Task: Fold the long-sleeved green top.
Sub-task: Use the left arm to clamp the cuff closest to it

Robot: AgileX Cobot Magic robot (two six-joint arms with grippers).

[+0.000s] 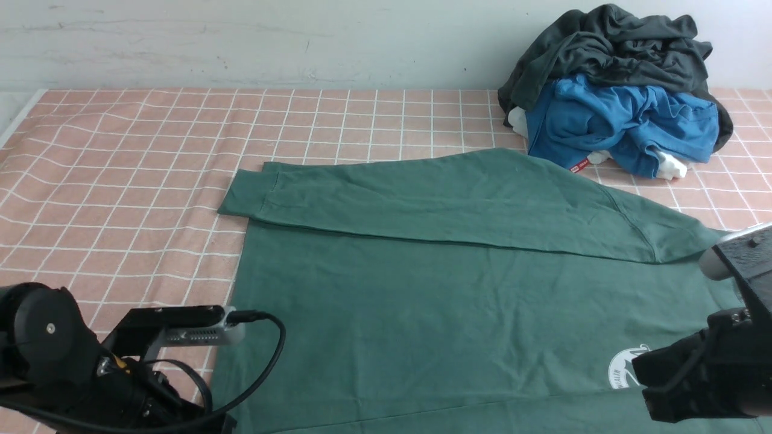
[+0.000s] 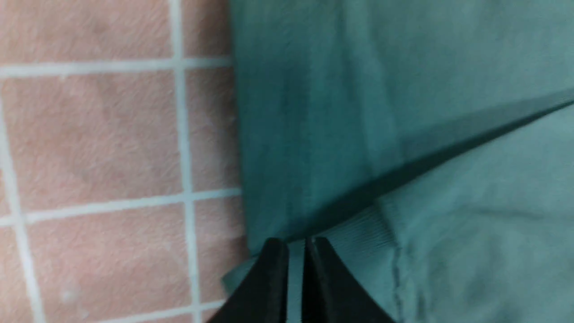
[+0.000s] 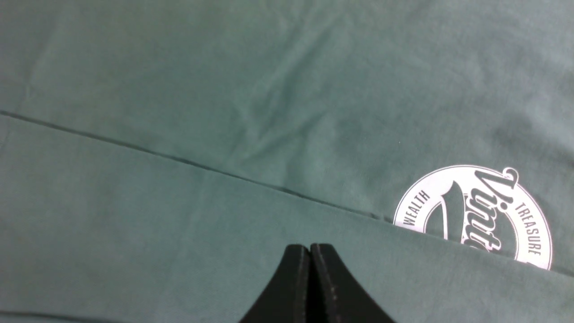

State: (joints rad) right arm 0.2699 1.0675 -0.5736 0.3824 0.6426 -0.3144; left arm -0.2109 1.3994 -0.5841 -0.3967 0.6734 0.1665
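Green long-sleeved top: the green long-sleeved top (image 1: 386, 301) is spread across the near and middle part of the checked cloth (image 1: 139, 181), its right end partly hidden behind the right arm (image 1: 718, 361).
Far sleeve: the far sleeve (image 1: 422, 199) is laid over the body in a long band, its cuff (image 1: 244, 194) pointed left and poked just past the side edge.
Near side: another layer (image 1: 482, 416) is seen folded over the body, its edge running under the logo.
Logo: the white round logo (image 3: 529, 220) is partly covered by that layer; "WEALTH" and "TREASURE" can be read.
Left gripper: the left gripper (image 2: 297, 244) is poised at the left end of the near layer, fingertips drawn near each other with a slim gap showing; whether cloth is pinched cannot be told.
Right gripper: the right gripper (image 3: 309, 246) is clenched, tips together, over the near layer, and no cloth is seen caught between them.
Far right: a charcoal garment (image 1: 627, 48) is heaped on a blue garment (image 1: 621, 120), with white fabric (image 1: 670, 166) peeking out underneath.
Backdrop: a pale wall (image 1: 271, 42) is seen beyond the cloth.
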